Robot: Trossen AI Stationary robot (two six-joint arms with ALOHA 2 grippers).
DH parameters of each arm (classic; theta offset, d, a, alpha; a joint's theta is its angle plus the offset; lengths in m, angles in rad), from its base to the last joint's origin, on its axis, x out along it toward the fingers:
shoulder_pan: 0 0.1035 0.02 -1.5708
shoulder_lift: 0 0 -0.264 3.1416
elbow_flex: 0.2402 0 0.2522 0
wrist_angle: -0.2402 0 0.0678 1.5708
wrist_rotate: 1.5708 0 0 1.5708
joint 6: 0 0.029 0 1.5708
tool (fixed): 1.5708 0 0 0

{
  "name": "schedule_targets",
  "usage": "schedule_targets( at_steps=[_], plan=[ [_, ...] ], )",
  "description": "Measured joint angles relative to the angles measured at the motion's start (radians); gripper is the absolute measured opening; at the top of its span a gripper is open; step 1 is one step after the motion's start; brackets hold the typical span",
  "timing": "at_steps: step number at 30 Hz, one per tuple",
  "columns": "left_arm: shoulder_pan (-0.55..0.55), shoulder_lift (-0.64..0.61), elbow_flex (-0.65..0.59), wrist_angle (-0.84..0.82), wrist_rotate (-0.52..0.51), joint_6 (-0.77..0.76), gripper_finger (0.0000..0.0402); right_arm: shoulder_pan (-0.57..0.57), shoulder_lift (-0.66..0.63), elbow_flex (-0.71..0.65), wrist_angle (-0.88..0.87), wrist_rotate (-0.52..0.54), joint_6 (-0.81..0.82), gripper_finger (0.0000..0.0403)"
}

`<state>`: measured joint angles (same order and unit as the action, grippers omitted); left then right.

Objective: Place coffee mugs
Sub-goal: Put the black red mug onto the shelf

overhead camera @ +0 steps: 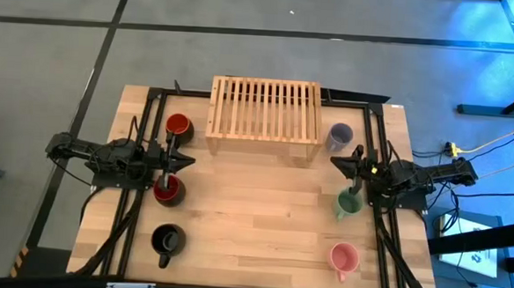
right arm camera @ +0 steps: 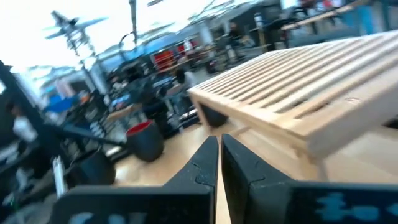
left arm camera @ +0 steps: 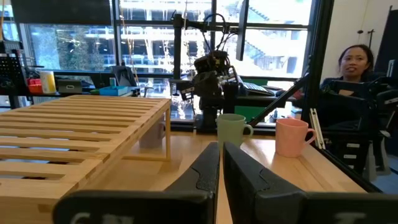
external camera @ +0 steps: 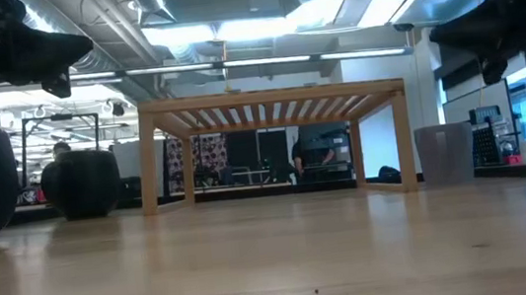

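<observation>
Left pincer (overhead camera: pixel 188 161) – fingers nearly together, holding nothing, above bench (overhead camera: pixel 261 241) between red-orange ceramic mug (overhead camera: pixel 178 125) and dark red ceramic mug (overhead camera: pixel 167 190). Black ceramic mug (overhead camera: pixel 166 241) nearer front edge. Right pincer (overhead camera: pixel 335 161) – likewise almost closed, empty, between lavender-blue ceramic mug (overhead camera: pixel 339 136) and green ceramic mug (overhead camera: pixel 349 203); pink ceramic mug (overhead camera: pixel 344 257) beyond. Slatted wooden rack (overhead camera: pixel 265 109) at back centre.

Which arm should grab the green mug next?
Right. The right tool hovers just beside the green mug on its side of the table; the left tool is across, near the red mugs.
</observation>
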<state>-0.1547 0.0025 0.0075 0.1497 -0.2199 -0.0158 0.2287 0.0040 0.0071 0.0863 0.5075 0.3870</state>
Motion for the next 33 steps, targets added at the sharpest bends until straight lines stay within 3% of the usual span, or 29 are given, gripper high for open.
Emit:
schedule_targets(
  at_steps=[5,12,15,23,25,28,33],
  plan=[
    [0.0,0.0,0.0,0.0,0.001,0.0,0.0015,0.0,0.0,0.0,0.044,0.088,0.106,0.001],
    [0.001,0.001,0.0,0.035,-0.004,0.003,0.0015,0.0,0.0,0.0,0.081,0.223,0.132,0.001],
    [0.002,0.001,0.0,0.145,-0.007,0.0,0.0015,0.0,0.0,0.0,0.081,0.253,0.132,0.001],
    [0.002,0.0,0.001,0.646,-0.002,0.024,0.0015,0.0,0.0,0.0,0.076,0.397,0.132,0.001],
    [0.005,0.0,0.028,0.695,-0.027,0.052,0.0015,0.0,0.0,0.0,0.077,0.421,0.131,0.001],
    [0.005,0.03,0.142,0.58,-0.035,0.08,0.0015,0.0,0.0,0.0,0.077,0.428,0.122,0.001],
    [0.005,0.198,0.411,0.138,-0.084,0.065,0.0015,0.0,0.0,0.0,0.077,0.428,0.079,0.001]
  ],
)
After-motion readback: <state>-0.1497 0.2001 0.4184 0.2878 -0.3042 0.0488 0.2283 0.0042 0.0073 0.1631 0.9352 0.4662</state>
